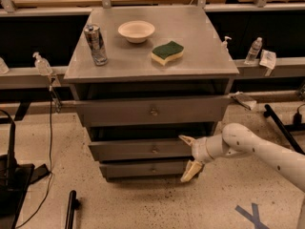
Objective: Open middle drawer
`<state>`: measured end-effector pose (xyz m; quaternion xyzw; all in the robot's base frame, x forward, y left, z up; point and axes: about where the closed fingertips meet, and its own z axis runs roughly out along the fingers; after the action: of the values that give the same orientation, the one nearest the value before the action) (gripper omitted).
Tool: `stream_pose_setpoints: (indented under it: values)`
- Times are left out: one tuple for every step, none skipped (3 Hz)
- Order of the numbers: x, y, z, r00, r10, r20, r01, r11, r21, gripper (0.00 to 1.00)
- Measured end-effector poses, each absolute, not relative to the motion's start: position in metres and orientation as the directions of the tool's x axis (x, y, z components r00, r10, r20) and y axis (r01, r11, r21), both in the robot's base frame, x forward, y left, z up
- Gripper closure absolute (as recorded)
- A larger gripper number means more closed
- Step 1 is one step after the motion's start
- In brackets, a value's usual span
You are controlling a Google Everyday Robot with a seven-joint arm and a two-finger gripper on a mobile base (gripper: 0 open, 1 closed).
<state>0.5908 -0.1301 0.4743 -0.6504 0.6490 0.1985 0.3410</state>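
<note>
Grey cabinet (143, 61) fills the centre of the view, with three drawer fronts stacked below its top. White arm (267, 151) comes in from 4 o'clock and reaches left toward the cabinet's lower right.

Top drawer (114, 111) is the widest and sits just under the top. Middle drawer (128, 150) is below it, at 6 o'clock of the cabinet, narrower, with a dark gap above it. Can't tell how far out it is pulled. Bottom drawer (138, 169) is the narrowest and lowest.

Gripper (188, 155) is at the right end of the middle drawer, at 3 o'clock from its knob (155, 150) and apart from it. Fingers are spread wide and hold nothing. Upper finger (186, 140) is at the drawer front's top right corner. Lower finger (190, 171) hangs in front of the bottom drawer's right end. Can't tell if either touches metal.

On the cabinet top:
- Bowl (136, 31) at 12 o'clock.
- Sponge (167, 52), green over yellow, at 4 o'clock of the bowl.
- Can (96, 44), upright, at 9 o'clock, near the left edge.

Pump bottle (42, 63) stands on the ledge at 9 o'clock of the cabinet. Water bottle (253, 50) stands on the ledge at 3 o'clock.
</note>
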Motion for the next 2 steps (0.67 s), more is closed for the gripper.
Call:
stream_pose_setpoints:
  values:
    - [0.607, -0.122, 0.47, 0.101, -0.735, -0.67, -0.977, 0.055, -0.208, 0.0]
    - [0.626, -0.115, 0.451, 0.091, -0.76, -0.644, -0.981, 0.045, -0.191, 0.0]
